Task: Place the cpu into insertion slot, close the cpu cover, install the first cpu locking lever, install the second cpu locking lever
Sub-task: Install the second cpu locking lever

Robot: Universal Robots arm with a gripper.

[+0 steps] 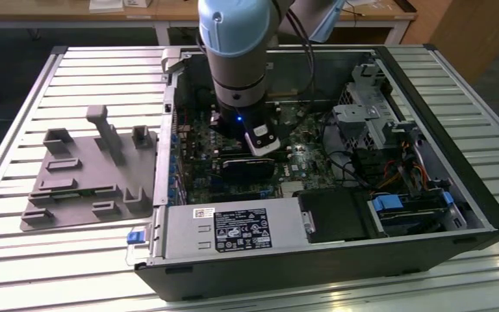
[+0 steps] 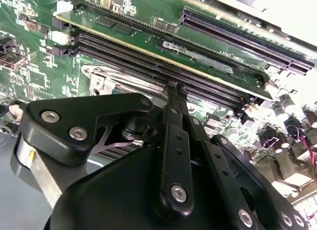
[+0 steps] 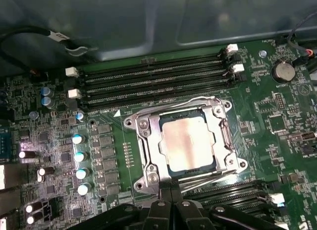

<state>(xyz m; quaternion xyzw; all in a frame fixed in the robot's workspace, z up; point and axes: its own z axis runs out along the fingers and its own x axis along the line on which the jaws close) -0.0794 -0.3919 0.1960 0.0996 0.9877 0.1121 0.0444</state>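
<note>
On the slatted table (image 1: 76, 260) lies an open computer case (image 1: 336, 260) on its side, a grey plastic fixture (image 1: 85, 188) beside it toward the exterior view's left. Inside the case the arm (image 1: 236, 65) reaches straight down over the green board (image 3: 257, 116). In the first wrist view the insertion slot (image 3: 130, 122) sits just beside a bank of long black card slots (image 3: 153, 84), and the cpu (image 3: 187, 140) lies seated in it, its dull metal top showing through the window of the cpu cover (image 3: 154, 145), which is folded down flat over the chip. Thin wire levers (image 3: 173, 103) run along the frame's edges. The gripper (image 2: 175, 87) hovers at the socket's edge, fingers (image 2: 173, 136) pressed together with nothing between them, tips just above the frame.
</note>
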